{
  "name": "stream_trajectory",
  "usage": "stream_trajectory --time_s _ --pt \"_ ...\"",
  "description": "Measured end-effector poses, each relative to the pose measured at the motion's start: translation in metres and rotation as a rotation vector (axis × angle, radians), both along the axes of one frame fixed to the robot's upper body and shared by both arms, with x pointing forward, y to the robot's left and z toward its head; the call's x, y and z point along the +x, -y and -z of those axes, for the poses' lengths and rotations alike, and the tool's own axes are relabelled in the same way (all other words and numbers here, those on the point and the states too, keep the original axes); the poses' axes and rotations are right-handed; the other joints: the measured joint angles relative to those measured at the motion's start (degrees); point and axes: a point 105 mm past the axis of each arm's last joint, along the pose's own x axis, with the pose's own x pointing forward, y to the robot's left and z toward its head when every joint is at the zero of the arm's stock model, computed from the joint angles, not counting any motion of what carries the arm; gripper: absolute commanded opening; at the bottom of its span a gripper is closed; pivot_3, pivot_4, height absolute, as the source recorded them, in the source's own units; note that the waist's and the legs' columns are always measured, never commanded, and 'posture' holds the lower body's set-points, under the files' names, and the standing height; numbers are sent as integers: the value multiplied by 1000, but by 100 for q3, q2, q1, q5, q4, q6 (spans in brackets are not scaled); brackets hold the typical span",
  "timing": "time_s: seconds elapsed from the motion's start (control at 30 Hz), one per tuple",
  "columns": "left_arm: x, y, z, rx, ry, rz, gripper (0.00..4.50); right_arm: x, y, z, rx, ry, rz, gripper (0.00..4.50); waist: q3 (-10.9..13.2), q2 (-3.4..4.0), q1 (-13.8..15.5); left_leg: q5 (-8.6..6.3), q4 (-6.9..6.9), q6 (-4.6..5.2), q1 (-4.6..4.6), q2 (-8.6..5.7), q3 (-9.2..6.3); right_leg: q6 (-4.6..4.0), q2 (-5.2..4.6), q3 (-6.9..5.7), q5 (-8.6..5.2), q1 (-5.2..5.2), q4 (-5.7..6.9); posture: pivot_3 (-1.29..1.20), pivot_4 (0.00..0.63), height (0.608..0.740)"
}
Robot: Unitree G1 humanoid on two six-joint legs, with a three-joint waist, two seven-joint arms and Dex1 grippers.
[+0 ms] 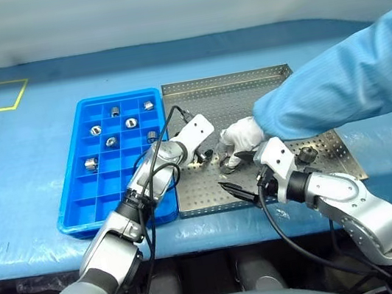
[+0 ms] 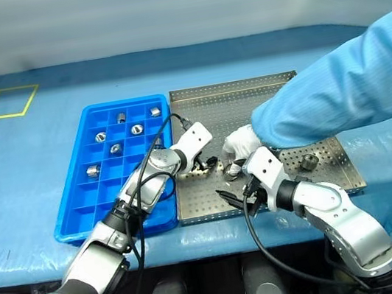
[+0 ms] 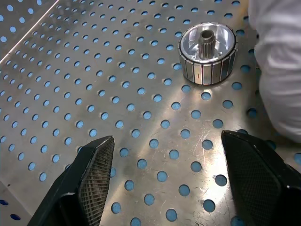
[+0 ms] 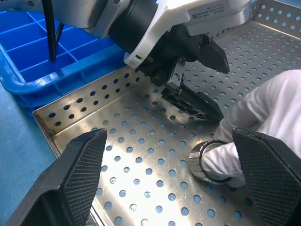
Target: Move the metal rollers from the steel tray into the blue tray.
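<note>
My landmark is the large square steel tray (image 1: 247, 90) with a perforated floor and low rim, which lies on a blue-covered table (image 1: 29, 173). Touching its left rim lies the bright blue plastic tray (image 1: 79, 206), divided into small square compartments. I count seven shiny silver metal rollers (image 1: 111, 141) in separate compartments of the blue tray's far half. More rollers lie on the steel tray: one (image 1: 307, 154) alone toward its right side, and one (image 3: 207, 55) near its middle, standing on end with its dark hub upward.

My left gripper (image 1: 206, 156) hangs over the steel tray's middle, just inside its left rim, its two black fingers (image 3: 91, 181) spread apart with nothing between them. In the left wrist view the upright roller sits beyond the fingertips, apart from both.

My right gripper (image 1: 239, 191) is at the steel tray's near edge, its fingers (image 4: 77, 176) wide apart and holding nothing.

A person's hand in a white glove (image 1: 243, 136), on an arm in a light blue sleeve (image 1: 350, 81), reaches in from the steel tray's right side to its middle. In the right wrist view the gloved fingers touch a roller (image 4: 203, 157) on the tray floor, just beside my left gripper's fingertips.
</note>
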Motion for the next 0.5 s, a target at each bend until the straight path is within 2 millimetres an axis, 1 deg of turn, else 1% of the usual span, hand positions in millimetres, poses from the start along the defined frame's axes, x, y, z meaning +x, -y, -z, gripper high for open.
stream_trajectory --time_s 0.1,0.2,0.33,0.5 --pt "0 -1 -1 -18 4 -4 3964 0 1 1 -4 -2 2 4500 0 0 -4 0 -3 0 1 2 0 -1 2 0 0 -1 0 -36 150 740" --pt "-2 -2 -5 -80 -13 1 3964 -2 5 3 -14 -14 11 4500 0 0 -6 0 -9 0 0 4 1 -2 3 1 -1 -5 0 -36 150 740" --pt "-16 4 -13 -284 -122 73 3964 -3 9 6 -24 -24 22 4500 1 -1 27 0 -11 0 -8 2 1 -3 2 0 -2 -10 -1 -36 150 740" --pt "-34 15 -22 -358 -171 205 3964 -3 10 6 -25 -25 25 4500 1 -2 55 0 1 0 -13 -8 2 1 -9 1 0 -5 -8 -50 150 740"
